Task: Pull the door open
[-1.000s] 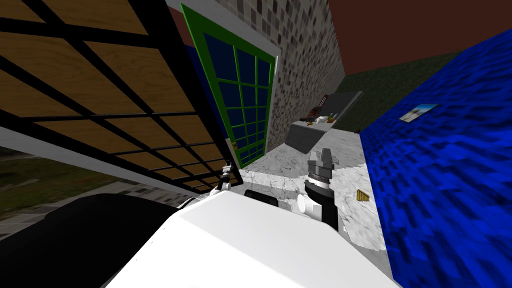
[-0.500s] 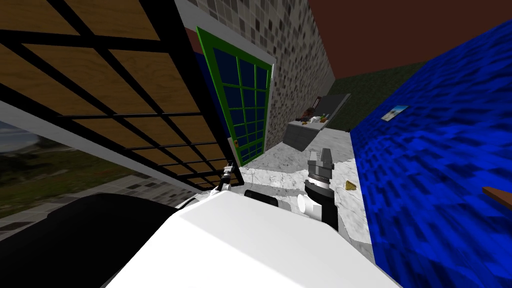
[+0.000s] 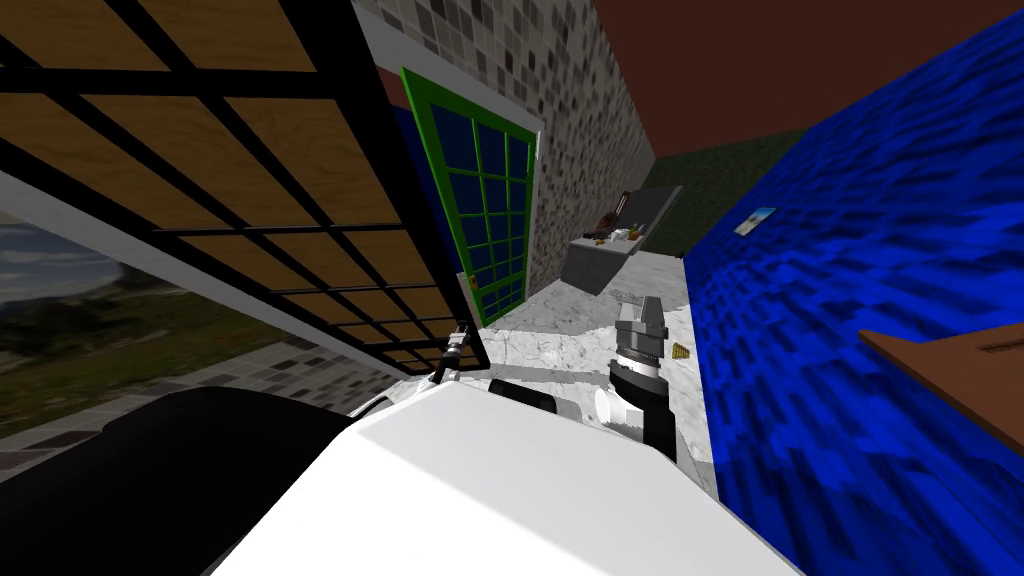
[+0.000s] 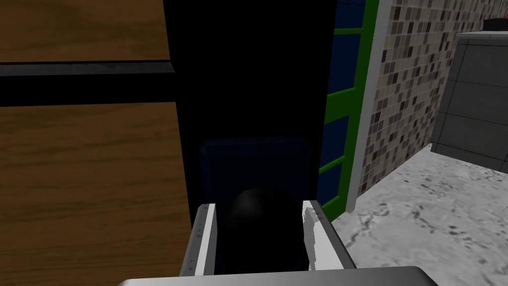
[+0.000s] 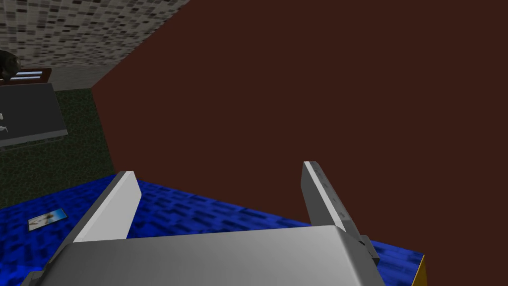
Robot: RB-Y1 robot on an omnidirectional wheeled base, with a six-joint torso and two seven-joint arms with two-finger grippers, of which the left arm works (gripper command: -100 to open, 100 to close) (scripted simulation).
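Door (image 3: 250, 160), wood panes in a black grid, stands swung inward across the left of the head view. The left gripper (image 3: 455, 350) is on it at its free edge, low down. Over the last second the whole view has slid: the blue wall (image 3: 850, 300) has drawn in on the right, a brown slab (image 3: 950, 370) has come in at the right edge, and the green door (image 3: 485, 215) further along the tiled wall sits a little further over. That is my own turn with the base, not the room's. The strip of grass (image 3: 120, 330) showing past the door's bottom edge has grown, so I judge the door is coming round with me and the pull is well along. The right gripper (image 3: 640, 318) hangs over the marble floor (image 3: 560, 340), well apart from the door.

Left wrist view: the fingers (image 4: 207, 238) stand narrow, closed on a dark handle (image 4: 253, 198) set on the black stile at the door's free edge, with wood pane beside it. The handle is too dark to tell its shape. The grip looks square.

Right wrist view: its fingers (image 5: 116, 208) are spread wide and hold nothing.
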